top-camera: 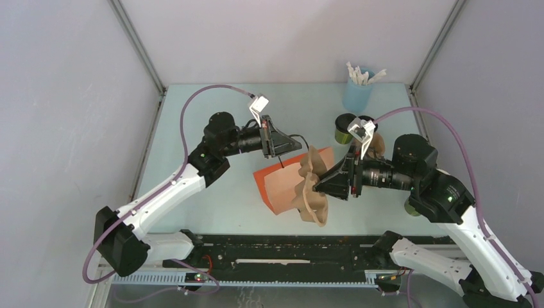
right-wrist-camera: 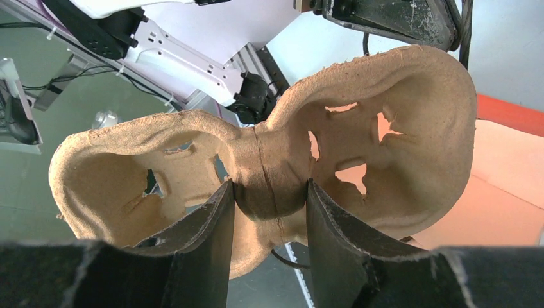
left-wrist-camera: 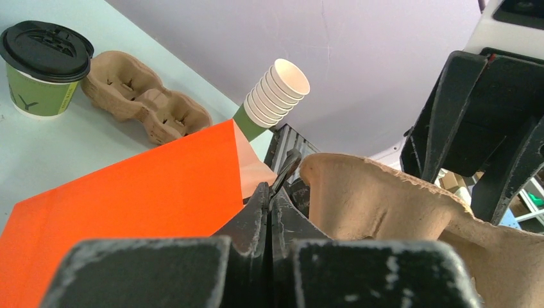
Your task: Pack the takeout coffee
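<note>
The takeout coffee (top-camera: 345,127), an olive-green cup with a black lid, stands upright at the back right of the table and shows at the left wrist view's top left (left-wrist-camera: 43,67). An orange paper bag (top-camera: 285,183) stands mid-table with its mouth up. My left gripper (top-camera: 283,153) is shut on the bag's thin black handle (left-wrist-camera: 287,168) at the mouth's edge. My right gripper (right-wrist-camera: 269,192) is shut on the middle bridge of a brown pulp cup carrier (right-wrist-camera: 359,122), held on edge at the bag's mouth (top-camera: 312,189).
A second pulp carrier (left-wrist-camera: 147,96) lies beside the coffee. A stack of lidless green cups (left-wrist-camera: 272,96) stands upright beyond the bag. A pale blue cup of white sticks (top-camera: 358,93) stands at the back right. Grey walls close in the table.
</note>
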Controlling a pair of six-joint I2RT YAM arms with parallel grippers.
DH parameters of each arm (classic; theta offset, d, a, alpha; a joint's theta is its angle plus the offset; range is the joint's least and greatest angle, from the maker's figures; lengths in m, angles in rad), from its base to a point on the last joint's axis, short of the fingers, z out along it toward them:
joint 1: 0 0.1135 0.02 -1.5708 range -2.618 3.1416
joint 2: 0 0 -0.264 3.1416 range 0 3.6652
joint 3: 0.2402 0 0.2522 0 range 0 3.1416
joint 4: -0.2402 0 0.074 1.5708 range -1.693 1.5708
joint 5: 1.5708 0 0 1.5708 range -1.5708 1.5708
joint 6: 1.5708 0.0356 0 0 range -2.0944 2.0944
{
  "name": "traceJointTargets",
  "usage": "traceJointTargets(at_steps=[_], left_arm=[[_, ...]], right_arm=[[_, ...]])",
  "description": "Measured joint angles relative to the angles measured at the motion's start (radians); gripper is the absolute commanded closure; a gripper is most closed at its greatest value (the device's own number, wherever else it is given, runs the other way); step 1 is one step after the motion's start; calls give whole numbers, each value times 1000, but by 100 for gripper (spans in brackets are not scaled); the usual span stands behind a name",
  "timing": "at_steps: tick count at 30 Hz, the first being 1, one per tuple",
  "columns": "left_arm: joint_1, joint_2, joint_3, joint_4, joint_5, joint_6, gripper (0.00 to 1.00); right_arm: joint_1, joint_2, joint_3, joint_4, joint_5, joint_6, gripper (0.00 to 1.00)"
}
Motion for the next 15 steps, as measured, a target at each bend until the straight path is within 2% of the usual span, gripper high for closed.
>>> traceJointTargets(at_steps=[15], left_arm=[[1,-5,0,0,-15,-8,100]], right_arm=[[-115,85,-73,10,-60,22,67]])
